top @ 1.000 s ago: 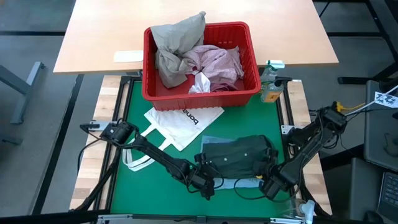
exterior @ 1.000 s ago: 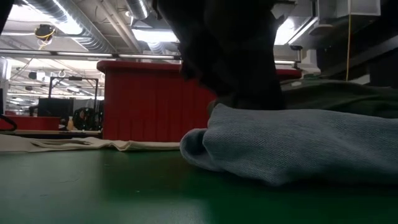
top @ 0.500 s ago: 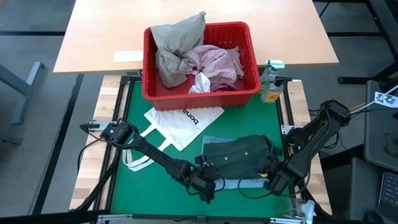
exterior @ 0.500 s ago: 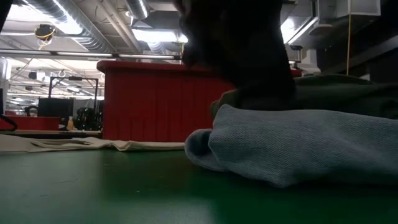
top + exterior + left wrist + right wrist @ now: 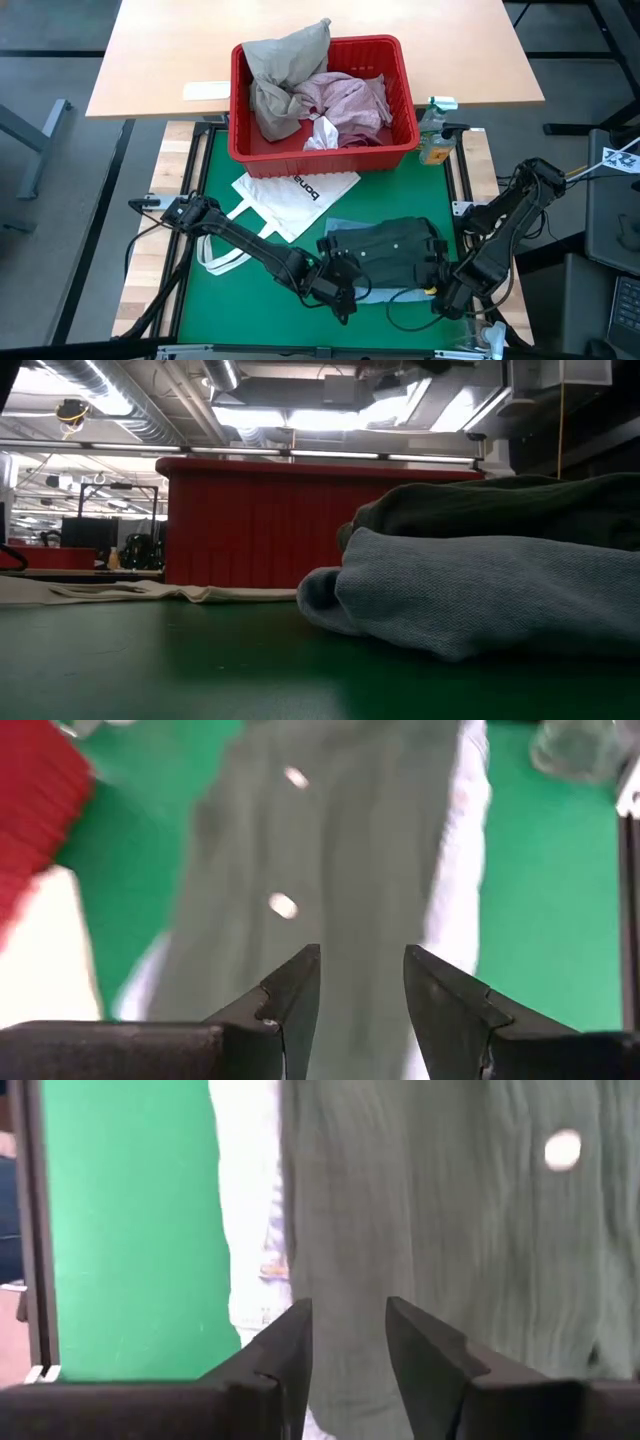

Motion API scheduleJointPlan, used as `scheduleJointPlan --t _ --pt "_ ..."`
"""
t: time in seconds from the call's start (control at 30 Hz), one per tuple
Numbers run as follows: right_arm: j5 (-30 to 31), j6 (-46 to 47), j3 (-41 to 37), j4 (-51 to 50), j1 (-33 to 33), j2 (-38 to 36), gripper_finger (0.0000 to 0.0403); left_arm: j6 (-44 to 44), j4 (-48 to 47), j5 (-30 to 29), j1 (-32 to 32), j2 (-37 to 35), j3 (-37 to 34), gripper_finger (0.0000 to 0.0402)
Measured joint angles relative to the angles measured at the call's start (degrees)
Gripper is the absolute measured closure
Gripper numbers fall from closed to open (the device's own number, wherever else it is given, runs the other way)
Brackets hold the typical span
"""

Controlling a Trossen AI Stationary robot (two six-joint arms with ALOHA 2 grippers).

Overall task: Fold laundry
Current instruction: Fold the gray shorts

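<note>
Field notes — dark grey-green garment (image 5: 385, 252) lies lower centre of the high view on the green mat (image 5: 200, 300), stacked on a light blue piece (image 5: 480, 600) whose edge pokes out beneath. Rest of the laundry is upper centre in the red basket (image 5: 405, 110): beige-khaki (image 5: 280, 70), mottled pink (image 5: 350, 100), small white bit (image 5: 322, 132). White tote bag (image 5: 290, 200) is left of centre, not my concern.

Left gripper (image 5: 340, 290) sits at the garment's lower-left corner. Its wrist view shows the fingers (image 5: 290, 990) parted w/ a clear gap, nothing between, cloth just beyond. Right gripper (image 5: 447, 300) is at the lower-right corner; fingers (image 5: 285, 1350) likewise apart, empty, above grey-green cloth.

Judgement: I'm lifting both open claws up and away from the garment. To do it well I'd raise both claws evenly, catching neither the top grey-green layer nor the blue under it, so the hem stays straight. Buttons show on the fabric; avoid snagging on them.
</note>
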Motion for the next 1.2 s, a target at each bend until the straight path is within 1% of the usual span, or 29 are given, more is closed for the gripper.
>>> scheduleJointPlan --t 0.13,0.2,0.23,0.33,0.43,0.5,0.57,0.83,1.0,1.2 --pt "1.7 -6.1 1.8 0.2 0.0 0.0 0.0275 2.2 -6.2 -3.0 2.1 0.0 8.1 0.0262" --pt "4.4 -11.8 2.4 0.3 0.0 0.0 0.0275 4.8 -8.6 -4.3 4.0 0.0 13.0 0.0262" --pt "6.3 -15.3 2.6 0.3 0.0 0.0 0.0275 6.2 -8.6 -4.9 5.2 -0.3 14.0 0.0262" --pt "13.8 -24.9 3.2 0.1 0.0 0.0 0.0275 10.6 -5.1 -4.9 9.0 -4.3 11.6 0.0262" --pt "21.1 -33.1 3.4 0.1 -0.4 0.0 0.0275 11.0 -6.9 -4.7 13.5 -7.2 12.0 0.0262" --pt "24.2 -37.4 3.4 0.2 -1.6 0.0 0.0275 11.5 -6.7 -5.1 16.9 -8.8 12.1 0.0262" --pt "25.0 -39.8 3.3 0.2 -3.5 0.0 0.0275 13.0 -6.6 -5.3 20.3 -9.8 12.1 0.0262" --pt "24.6 -42.5 3.3 0.1 -14.9 0.0 0.0275 17.2 -6.3 -4.8 32.4 -10.2 12.1 0.0262" --pt "24.6 -44.4 3.3 0.1 -22.3 0.0 0.0275 21.2 -6.4 -4.8 38.7 -10.0 12.0 0.0262" --pt "24.6 -44.4 3.3 0.3 -30.6 0.0 0.0275 21.4 -7.4 -4.4 45.4 -10.0 12.0 0.0262"
